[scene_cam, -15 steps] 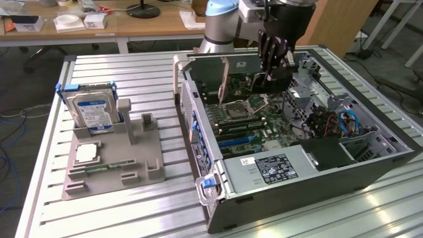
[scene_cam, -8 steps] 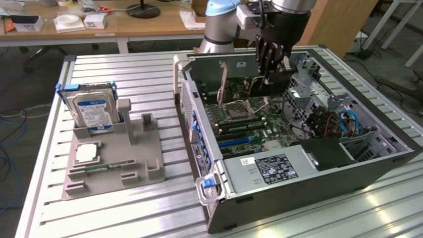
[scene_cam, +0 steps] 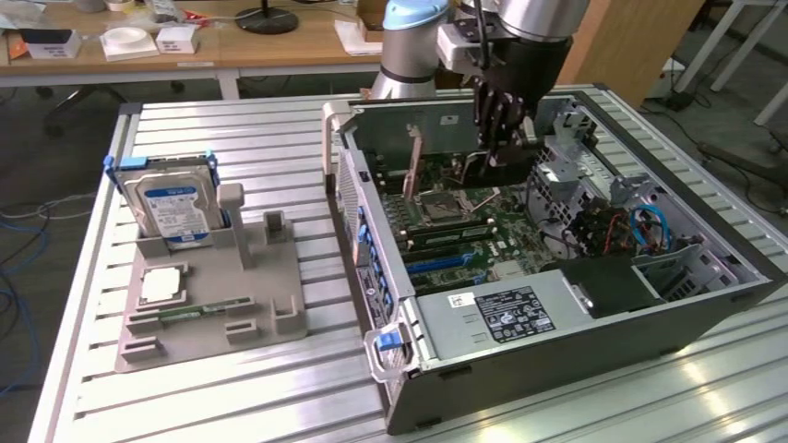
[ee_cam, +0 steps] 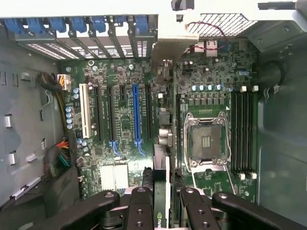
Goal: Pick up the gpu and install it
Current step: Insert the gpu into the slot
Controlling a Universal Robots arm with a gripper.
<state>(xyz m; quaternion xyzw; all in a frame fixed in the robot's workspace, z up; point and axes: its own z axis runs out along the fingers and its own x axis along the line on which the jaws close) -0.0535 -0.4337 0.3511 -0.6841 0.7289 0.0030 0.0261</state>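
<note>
The gpu (ee_cam: 162,163), thin and dark edge-on with a pale bracket, was clamped in the gripper (ee_cam: 163,206). It hung inside the open case (scene_cam: 555,351), seemingly just above the motherboard (ee_cam: 124,120) slots.

High and off to one side, we look down across the slatted tabletop (scene_cam: 246,157) at the open computer case (scene_cam: 555,369), all of it in frame. From the wrist, we peer straight down past the jaws, close over the motherboard (ee_cam: 124,129), the stretch both views share.
</note>
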